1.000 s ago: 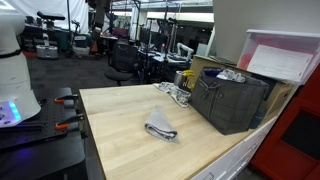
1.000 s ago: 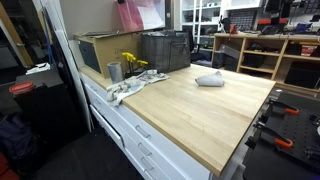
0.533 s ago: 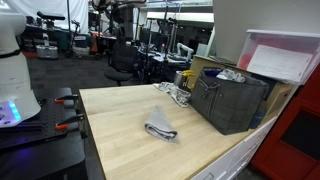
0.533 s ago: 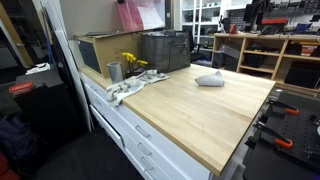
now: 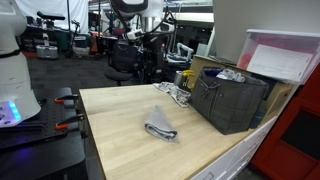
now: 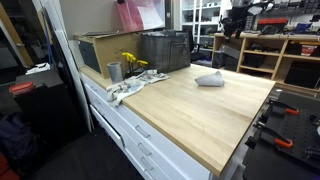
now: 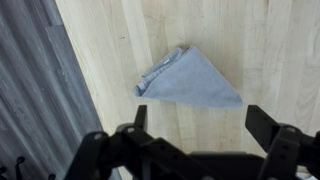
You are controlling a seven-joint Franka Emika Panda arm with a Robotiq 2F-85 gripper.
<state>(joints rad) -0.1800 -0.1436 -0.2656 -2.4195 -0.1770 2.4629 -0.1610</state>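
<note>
Hand [image 7: 200,122]: open, both fingers [image 7: 140,118] spread wide, nothing between them, nothing touched. In the wrist view it looks straight down at the surface [image 7: 270,40] from well above.

Cloth [image 7: 190,80]: small, grey-blue, folded to a rough triangle. It lies flat on the light wood surface, within the span of the two fingers and clear of both. Its rumpled edge faces the side of the surface that borders the dark floor [image 7: 35,90].

In both exterior views the cloth [image 5: 160,126] [image 6: 209,79] sits alone on the open middle of the surface, well apart from the other items. The arm [image 5: 128,10] enters at the top of an exterior view, high above the surface.

Along the back edge:
- a dark crate [image 6: 165,50], with a cardboard box [image 6: 98,50] beside it
- a metal cup [image 6: 115,71] just beside yellow-handled tools [image 6: 133,62]
- a crumpled light rag [image 6: 125,90] near the front corner, close to the cup

The exterior views are too small to show the finger gap; the wrist view shows it.
</note>
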